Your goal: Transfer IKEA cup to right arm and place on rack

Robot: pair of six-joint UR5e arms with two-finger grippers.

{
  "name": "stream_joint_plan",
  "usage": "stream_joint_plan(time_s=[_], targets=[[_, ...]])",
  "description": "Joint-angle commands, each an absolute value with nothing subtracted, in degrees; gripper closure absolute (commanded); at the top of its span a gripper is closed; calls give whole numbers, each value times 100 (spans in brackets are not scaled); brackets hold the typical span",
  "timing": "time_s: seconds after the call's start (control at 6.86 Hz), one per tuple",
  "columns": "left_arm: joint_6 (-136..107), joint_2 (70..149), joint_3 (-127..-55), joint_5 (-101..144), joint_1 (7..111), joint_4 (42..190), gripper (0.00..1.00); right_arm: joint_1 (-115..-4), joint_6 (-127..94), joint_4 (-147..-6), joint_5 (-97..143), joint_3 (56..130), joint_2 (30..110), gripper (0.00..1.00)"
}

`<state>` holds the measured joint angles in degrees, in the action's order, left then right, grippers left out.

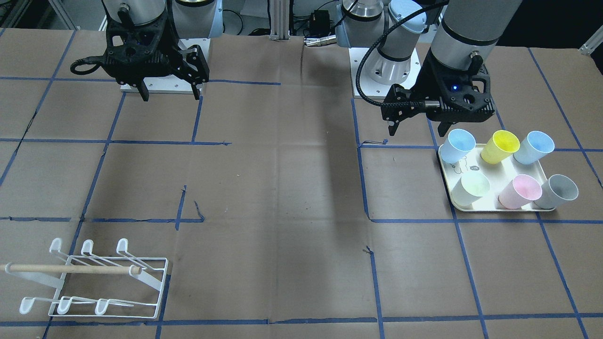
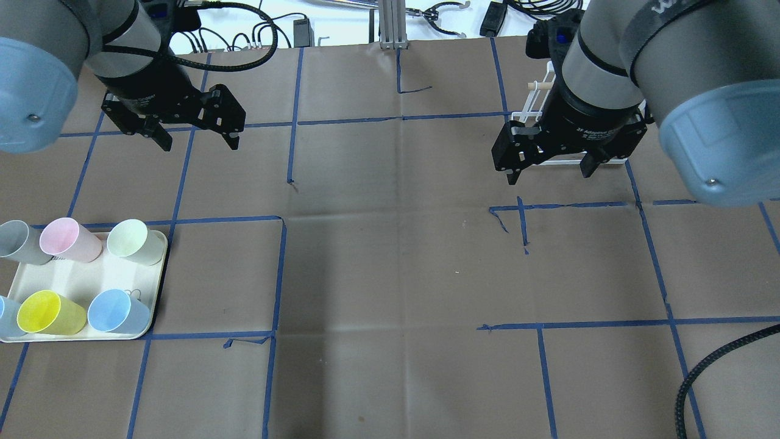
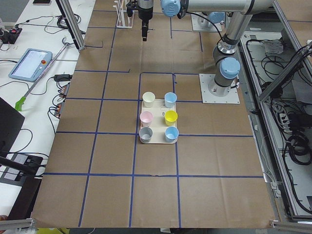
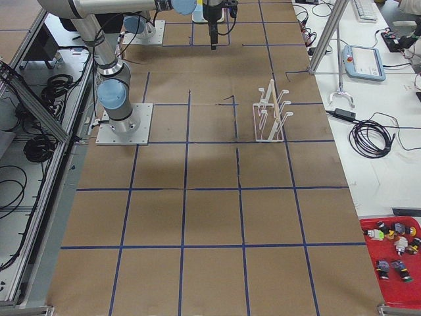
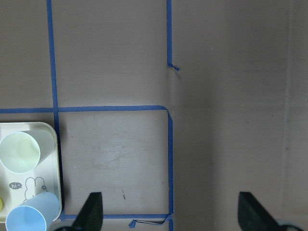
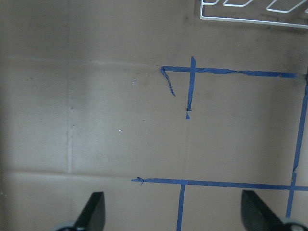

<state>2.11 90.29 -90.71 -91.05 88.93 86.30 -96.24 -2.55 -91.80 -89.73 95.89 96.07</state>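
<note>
**Cups On Tray, Both Grippers Spread**

Six pastel cups (image 1: pixel 500 146) stood on the cream tray (image 1: pixel 499 208) at right, and the white rack (image 1: pixel 70 269) sat lower left. The left gripper (image 1: pixel 418 127) and right gripper (image 1: pixel 170 94) hovered wide apart over the blue-taped brown paper (image 1: pixel 292 188).

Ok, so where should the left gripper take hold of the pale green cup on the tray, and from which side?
Likely the rim of the pale green cup, from above: it stands upright, mouth open, at the tray corner facing the middle of the table. Pinch the wall on that free side, one finger inside; the pink cup and a blue cup neighbour it elsewhere.
</note>
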Motion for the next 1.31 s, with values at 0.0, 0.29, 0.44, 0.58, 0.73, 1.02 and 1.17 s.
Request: stream_joint_plan(time_s=[0.0, 0.29, 0.44, 0.58, 0.73, 1.02, 1.17], targets=[[211, 9018, -9070, -9105, 8895, 8631, 0, -9624, -255, -9185, -8974, 9580, 9606, 0], [211, 9018, -9070, -9105, 8895, 8631, 0, -9624, -255, -9185, -8974, 9580, 9606, 0], [211, 9018, -9070, -9105, 8895, 8631, 0, -9624, -255, -9185, -8974, 9580, 9606, 0], [211, 9009, -9079, -9105, 8895, 8631, 0, -9624, -255, -9185, -8965, 9580, 9606, 0], [211, 8965, -9105, -9105, 8895, 8640, 0, -9624, -255, -9185, -8965, 9580, 9606, 0], [237, 8895, -9201, -9123, 8868, 8640, 0, -9624, -255, -9193, -8965, 9589, 9598, 0], [751, 8755, -9376, -9167, 8720, 8640, 0, -9624, -255, -9193, -8965, 9580, 9598, 0]])
